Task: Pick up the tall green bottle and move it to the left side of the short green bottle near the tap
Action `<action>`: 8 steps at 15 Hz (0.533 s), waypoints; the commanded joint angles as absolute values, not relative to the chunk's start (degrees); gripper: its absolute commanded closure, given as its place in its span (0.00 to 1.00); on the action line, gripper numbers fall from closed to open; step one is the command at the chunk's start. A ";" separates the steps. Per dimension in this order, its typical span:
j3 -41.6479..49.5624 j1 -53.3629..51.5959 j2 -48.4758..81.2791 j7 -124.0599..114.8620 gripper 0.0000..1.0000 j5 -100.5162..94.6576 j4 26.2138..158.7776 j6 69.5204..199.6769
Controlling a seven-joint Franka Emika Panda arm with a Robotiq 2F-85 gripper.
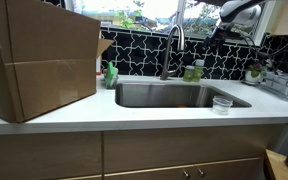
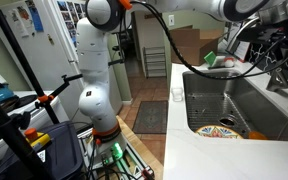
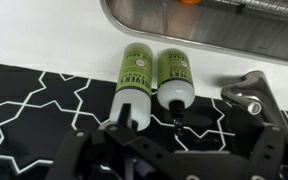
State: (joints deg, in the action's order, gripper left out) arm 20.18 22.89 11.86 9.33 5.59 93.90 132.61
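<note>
**Sink corner, gripper above the bottle pair.** In the wrist view, the dark fingers of my gripper (image 3: 179,150) stand apart along the lower edge and hold nothing. They hang over the black-and-white tiled backsplash (image 3: 34,100).

Just beyond them, two bottles stand upright side by side, close enough that I cannot tell whether they touch. The tall green bottle (image 3: 132,85) has a pale top that reaches nearer the camera. The short green bottle (image 3: 175,78) stands next to it. Both rest on the white desk (image 1: 134,112), between the backsplash and the far rim of the steel sink (image 3: 204,25). The grey metal of the tap (image 3: 246,95) sits beside the short bottle, on the side away from the tall one.

In an exterior view, the pair stands just right of the tap, with the tall bottle the farther of the two from it. The white arm (image 1: 240,11) reaches in above and to the right of them.

Elsewhere on the desk:
- A cardboard box (image 1: 39,55) fills the left.
- A brighter green soap bottle (image 1: 111,74) stands at the sink's far left corner.
- A clear plastic cup (image 1: 221,103) sits at the sink's near right corner.
- A potted plant (image 1: 254,72) stands far right.

A patterned plate (image 2: 224,130) lies in the basin.
</note>
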 commanded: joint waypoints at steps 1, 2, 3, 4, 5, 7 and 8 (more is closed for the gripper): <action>19.51 23.75 12.63 9.29 0.00 5.47 93.01 132.55; 19.44 23.77 12.77 9.29 0.00 5.47 92.94 132.54; 19.36 23.74 12.69 9.30 0.00 5.49 92.92 132.54; 19.28 23.71 12.59 9.30 0.00 5.50 92.90 132.54; 19.25 23.70 12.54 9.30 0.00 5.50 92.87 132.54; 20.34 24.11 15.37 5.38 0.00 4.46 89.59 130.47; 20.30 24.54 16.09 5.89 0.00 4.80 88.59 129.31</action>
State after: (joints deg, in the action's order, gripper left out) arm 20.03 23.25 12.97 7.59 5.41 92.53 132.40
